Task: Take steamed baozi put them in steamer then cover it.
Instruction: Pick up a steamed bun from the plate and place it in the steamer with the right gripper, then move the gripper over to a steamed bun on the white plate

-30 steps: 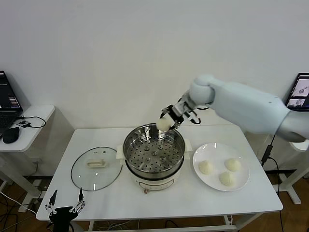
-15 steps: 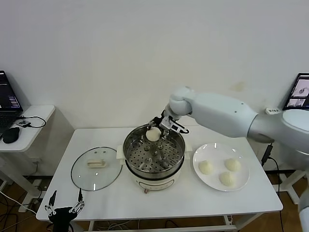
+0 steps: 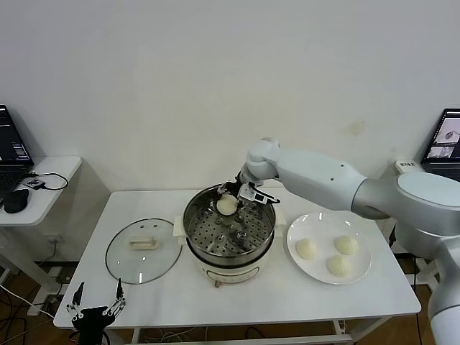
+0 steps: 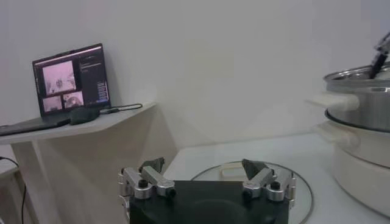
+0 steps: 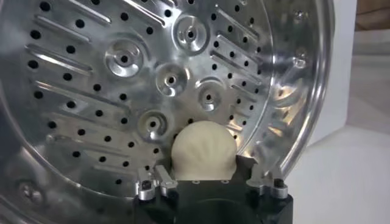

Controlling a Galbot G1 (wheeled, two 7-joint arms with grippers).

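Observation:
One steamed baozi [image 3: 227, 205] [image 5: 203, 149] lies on the perforated tray at the far side of the steamer [image 3: 192, 221] [image 5: 122, 61]. My right gripper [image 3: 238, 194] [image 5: 204, 168] hangs just over it, open, a finger on either side of the round, unsqueezed bun. Three more baozi [image 3: 307, 249] [image 3: 346, 244] [image 3: 338, 265] rest on the white plate [image 3: 323, 228] to the right of the steamer. The glass cover [image 3: 144, 250] [image 4: 304, 190] lies flat on the table to the steamer's left. My left gripper [image 3: 95, 307] [image 4: 203, 164] is parked open, low at the table's front left corner, holding nothing.
The white table [image 3: 237, 302] carries the cover, steamer and plate in a row. A side desk with a laptop [image 3: 11, 147] [image 4: 72, 79] and a mouse [image 3: 16, 200] stands to the left. Another screen [image 3: 445, 136] is at the far right.
My right arm carried the baozi leftward and down from the steamer's back right rim into the pot. Its fingers, shut on the bun before, have spread apart.

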